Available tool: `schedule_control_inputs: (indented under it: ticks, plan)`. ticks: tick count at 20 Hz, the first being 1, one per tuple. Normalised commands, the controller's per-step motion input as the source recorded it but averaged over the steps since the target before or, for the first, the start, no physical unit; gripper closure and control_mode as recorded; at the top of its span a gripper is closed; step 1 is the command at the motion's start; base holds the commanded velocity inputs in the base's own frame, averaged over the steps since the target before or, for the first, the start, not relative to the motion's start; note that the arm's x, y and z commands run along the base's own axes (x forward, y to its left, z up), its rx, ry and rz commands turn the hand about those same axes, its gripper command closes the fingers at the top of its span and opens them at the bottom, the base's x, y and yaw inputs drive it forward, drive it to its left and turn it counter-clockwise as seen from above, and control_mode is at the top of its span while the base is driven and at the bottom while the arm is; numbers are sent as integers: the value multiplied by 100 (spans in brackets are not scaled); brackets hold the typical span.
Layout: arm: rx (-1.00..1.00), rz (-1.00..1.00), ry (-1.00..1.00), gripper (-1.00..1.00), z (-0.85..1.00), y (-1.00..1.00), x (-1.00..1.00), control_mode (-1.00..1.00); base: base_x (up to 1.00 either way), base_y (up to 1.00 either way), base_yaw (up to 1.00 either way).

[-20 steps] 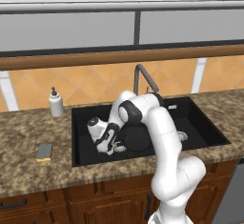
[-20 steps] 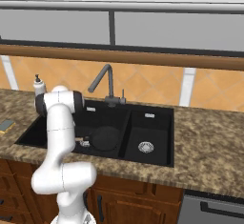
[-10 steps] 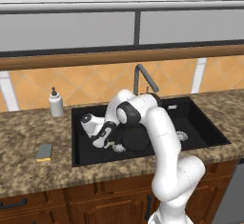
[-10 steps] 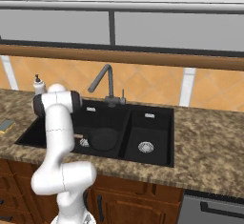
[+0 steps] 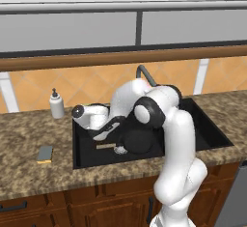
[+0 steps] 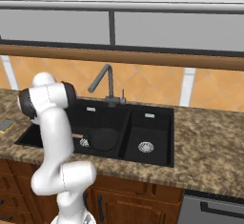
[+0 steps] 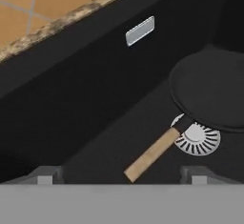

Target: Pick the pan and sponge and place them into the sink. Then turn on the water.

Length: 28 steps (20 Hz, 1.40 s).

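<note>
- The pan [image 5: 137, 140] lies in the sink [image 5: 212, 136] (left basin), apparently partly over the drain [image 7: 198, 139].
- The sponge [image 5: 45, 154] sits on the counter [image 5: 29, 173], left of the sink.
- A soap bottle [image 5: 57, 104] stands behind it.

The black pan [image 7: 209, 92] is lying flat in the sink's [image 5: 202, 120] left basin, while the grey-blue sponge [image 5: 45, 153] is sitting on the counter.

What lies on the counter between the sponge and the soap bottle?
Nothing: in the left base view the granite counter is bare between the sponge and the soap bottle, left of the sink.
</note>
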Motion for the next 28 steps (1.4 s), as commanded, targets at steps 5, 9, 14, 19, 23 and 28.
schedule_control_inputs:
  ticks: [5,9,14,19,23,28]
  plan:
    - [2,-8,-37,-100,77,27,-100,-100,0,0,0]
    - [20,0,-20,-100,67,1,-100,-100,0,0,0]
    - [32,-3,-5,-100,54,0,-100,-100,0,0,0]
    - [32,0,0,-100,40,0,-100,-100,0,0,0]
    - [23,1,4,-100,20,0,-97,-100,0,0,0]
    - [9,10,27,-100,36,0,-51,-100,0,0,0]
